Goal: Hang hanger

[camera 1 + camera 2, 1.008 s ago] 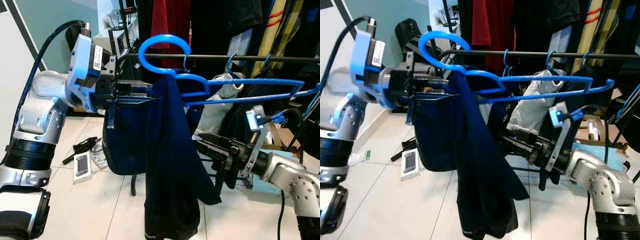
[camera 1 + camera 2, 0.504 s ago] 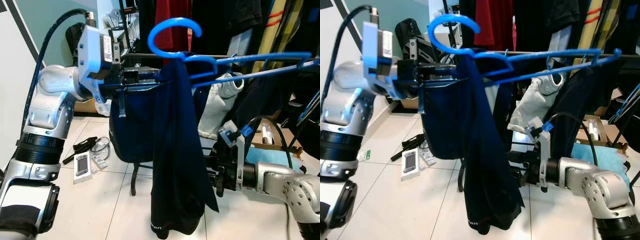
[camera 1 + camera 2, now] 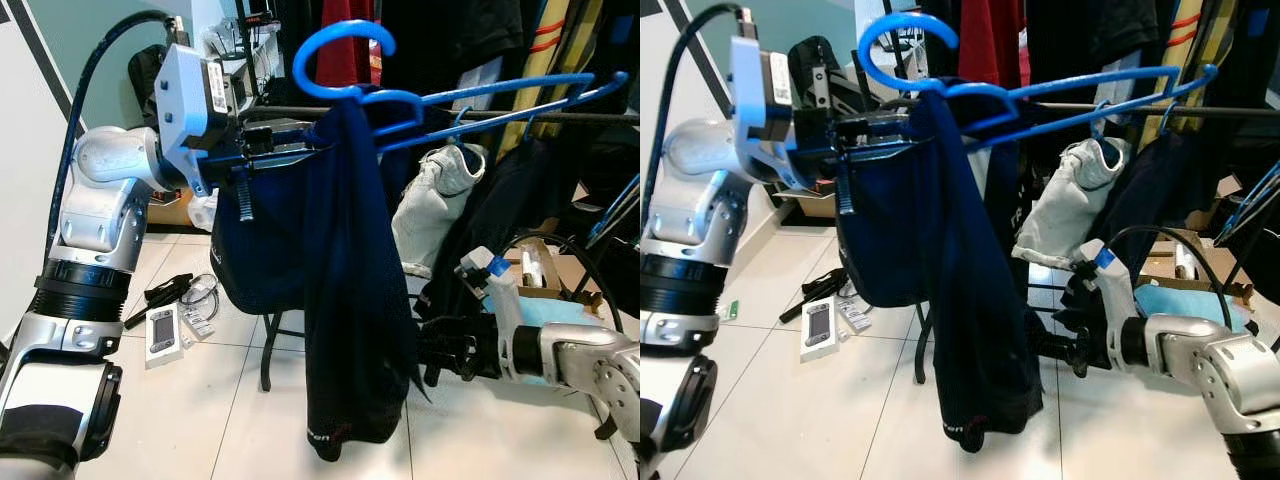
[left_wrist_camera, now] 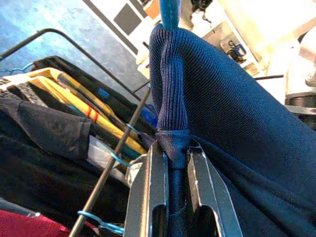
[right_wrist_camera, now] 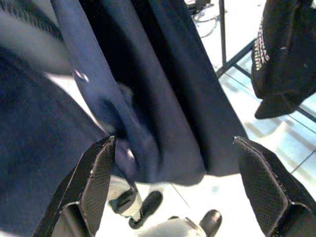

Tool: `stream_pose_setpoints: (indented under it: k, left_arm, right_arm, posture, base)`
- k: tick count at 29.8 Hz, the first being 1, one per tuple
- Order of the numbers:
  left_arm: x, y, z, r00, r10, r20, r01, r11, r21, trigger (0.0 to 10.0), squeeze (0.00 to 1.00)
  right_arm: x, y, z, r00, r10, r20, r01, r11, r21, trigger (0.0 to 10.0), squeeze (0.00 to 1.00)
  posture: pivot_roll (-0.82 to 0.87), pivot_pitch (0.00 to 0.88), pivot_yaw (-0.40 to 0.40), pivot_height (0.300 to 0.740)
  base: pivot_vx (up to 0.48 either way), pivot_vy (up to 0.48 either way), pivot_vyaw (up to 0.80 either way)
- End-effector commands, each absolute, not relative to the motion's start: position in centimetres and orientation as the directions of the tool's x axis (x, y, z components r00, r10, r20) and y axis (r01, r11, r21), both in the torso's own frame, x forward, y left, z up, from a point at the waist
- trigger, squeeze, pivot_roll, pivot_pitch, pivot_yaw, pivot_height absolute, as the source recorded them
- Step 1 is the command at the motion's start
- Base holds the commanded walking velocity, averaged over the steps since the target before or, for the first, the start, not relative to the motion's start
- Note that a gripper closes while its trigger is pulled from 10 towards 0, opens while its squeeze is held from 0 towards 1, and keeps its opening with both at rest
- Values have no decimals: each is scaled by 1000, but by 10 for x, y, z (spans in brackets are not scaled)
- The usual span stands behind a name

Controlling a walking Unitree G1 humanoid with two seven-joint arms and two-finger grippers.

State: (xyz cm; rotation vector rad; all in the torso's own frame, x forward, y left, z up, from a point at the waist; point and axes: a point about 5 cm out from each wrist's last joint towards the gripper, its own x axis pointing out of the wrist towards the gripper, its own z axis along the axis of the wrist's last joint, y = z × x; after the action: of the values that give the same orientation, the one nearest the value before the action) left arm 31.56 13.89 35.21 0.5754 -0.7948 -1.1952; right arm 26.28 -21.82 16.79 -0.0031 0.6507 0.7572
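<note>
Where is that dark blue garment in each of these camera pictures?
Left eye view: dark blue garment hangs at centre.
Right eye view: centre-left.
Left wrist view: bunched between the left gripper fingers.
Right wrist view: folds ahead of the open right gripper.
Shared landmark: blue hanger.

Looks like a lived-in home, some laundry or closet corner. There's a packed clothes rail [image 3: 500,114] full of dark and red garments [image 3: 350,40] on hangers, a white tiled floor [image 3: 180,400], and random clutter like cables [image 3: 175,292] and cardboard boxes [image 3: 545,290] lying around.
</note>
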Motion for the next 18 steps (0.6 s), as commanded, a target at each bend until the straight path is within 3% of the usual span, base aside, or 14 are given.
stream_pose_setpoints:
  k: [1,2,12,13,14,15,18]
  left_arm:
    - [313,147,364,178,-948,263,534,318,783,0,0]
    - [313,147,365,177,-946,270,532,323,783,0,0]
    - [313,146,368,172,-940,295,527,341,778,0,0]
    - [312,145,367,165,-940,298,530,339,777,0,0]
    - [312,145,367,165,-940,298,530,339,777,0,0]
    - [312,143,367,157,-941,300,534,336,776,0,0]
    - [312,142,366,150,-942,302,536,334,775,0,0]
  right_arm:
    - [261,-221,162,537,625,-566,-623,747,233,980,0]
    - [263,-224,161,548,614,-568,-609,758,232,0,0]
    - [273,-222,167,607,644,-465,-590,758,279,0,0]
    - [276,-218,173,620,673,-404,-598,738,312,4078,0]
    - [276,-218,173,620,673,-404,-598,738,312,4078,0]
    - [281,-213,184,647,705,-292,-627,709,323,10000,0]
    - [282,-210,194,649,736,-190,-651,667,362,10000,0]
  posture:
    - [-128,0,57,740]
    - [-127,0,56,740]
    - [-126,0,55,740]
    - [-126,0,55,740]
    - [-126,0,55,740]
    - [-125,0,53,740]
    - [-125,0,54,740]
  base:
    - [0,0,0]
    - [0,0,0]
    - [0,0,0]
    - [0,0,0]
    - [0,0,0]
    - [0,0,0]
    - [0,0,0]
